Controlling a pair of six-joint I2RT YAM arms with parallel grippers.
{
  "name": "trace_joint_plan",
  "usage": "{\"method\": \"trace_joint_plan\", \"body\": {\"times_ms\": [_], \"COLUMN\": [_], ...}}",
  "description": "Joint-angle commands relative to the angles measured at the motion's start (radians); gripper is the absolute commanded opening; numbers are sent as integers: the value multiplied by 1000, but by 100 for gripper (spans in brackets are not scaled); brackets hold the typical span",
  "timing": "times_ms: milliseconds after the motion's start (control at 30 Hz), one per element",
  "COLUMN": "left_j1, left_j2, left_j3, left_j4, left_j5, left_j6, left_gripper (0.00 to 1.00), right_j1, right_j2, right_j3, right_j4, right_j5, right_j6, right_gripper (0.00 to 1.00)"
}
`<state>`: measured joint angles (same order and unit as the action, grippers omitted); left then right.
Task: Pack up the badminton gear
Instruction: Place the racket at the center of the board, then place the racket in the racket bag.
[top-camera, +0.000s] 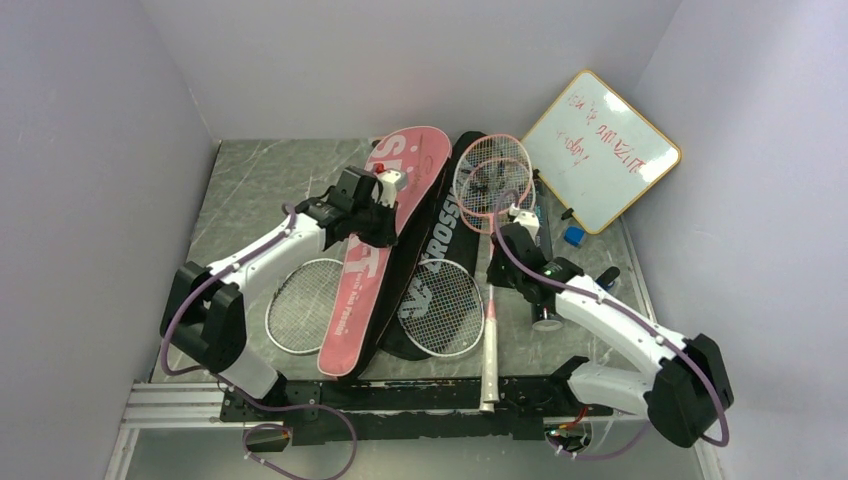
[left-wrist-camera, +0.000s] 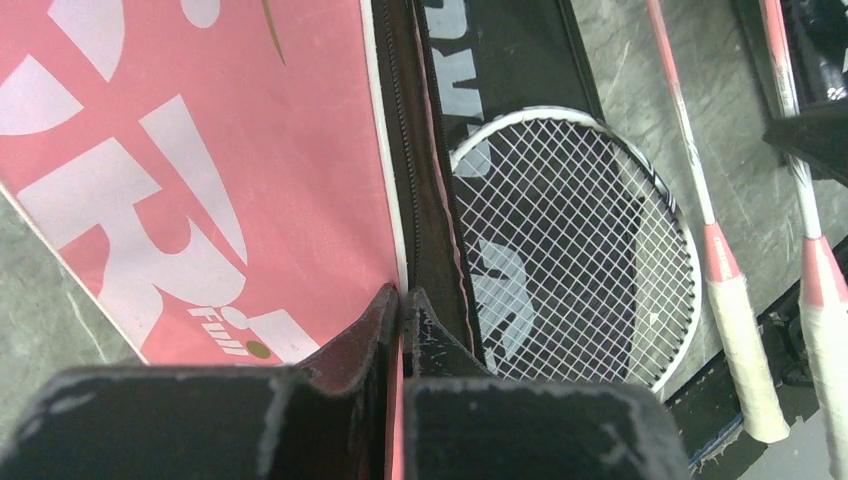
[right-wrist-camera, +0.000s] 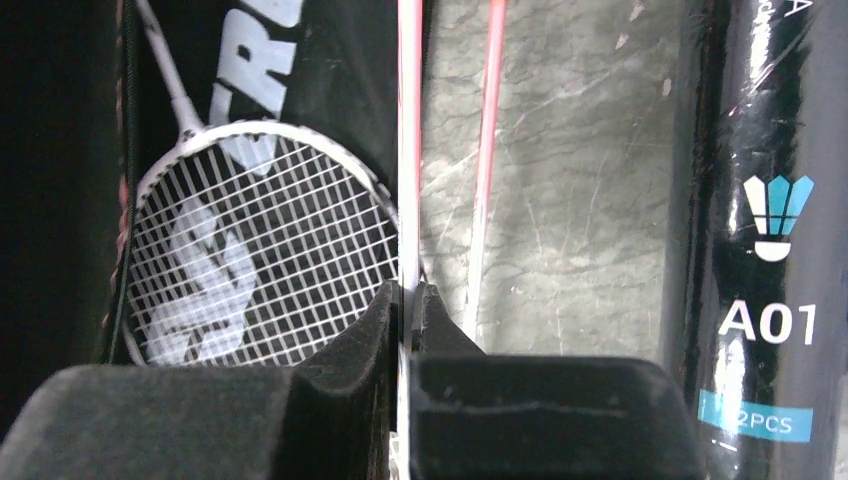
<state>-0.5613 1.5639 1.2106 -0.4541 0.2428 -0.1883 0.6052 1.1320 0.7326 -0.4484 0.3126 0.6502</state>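
**Badminton gear mostly unpacked as both arms take hold**

The left gripper (left-wrist-camera: 403, 298) is pressed together on the zipper edge of the pink "SPORT" racket cover (top-camera: 350, 310), which stretches away from the fingers beside the black "CROSSWAY" racket cover (top-camera: 437, 235). The right gripper (right-wrist-camera: 408, 295) pinches the thin shaft of a pink-framed racket (right-wrist-camera: 408, 120), with a second pink shaft (right-wrist-camera: 487, 150) just beside it and the dark tube (right-wrist-camera: 765, 150) lying apart to its right. No racket looks to be inside a cover. One white-framed racket (top-camera: 443, 308) rests on the black cover, and another (top-camera: 303, 305) lies on the table (top-camera: 260, 190) beside the pink one. No shuttlecocks are in view. Packing appears barely begun.
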Motion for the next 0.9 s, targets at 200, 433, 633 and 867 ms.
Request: {"method": "trace_joint_plan", "body": {"times_ms": [200,433,633,867], "left_j1": [43,111,158,182], "left_j2": [-49,-52,-70,-76], "left_j3": [-12,-27,-43,-46], "left_j4": [115,147,171,187], "left_j5": [57,84,105,167], "left_j6": [-30,-66,-79,-82], "left_gripper": [5,5,5,5], "right_j1": [19,22,22,48], "right_j2": [-186,-300,-353,-319], "right_j3": [29,27,31,-7], "right_j4": [-214,-307,-317,-252], "right_j5": [-164,-224,-353,-516], "right_j6": [4,20,-13,-42], "right_gripper": [0,0,0,0]}}
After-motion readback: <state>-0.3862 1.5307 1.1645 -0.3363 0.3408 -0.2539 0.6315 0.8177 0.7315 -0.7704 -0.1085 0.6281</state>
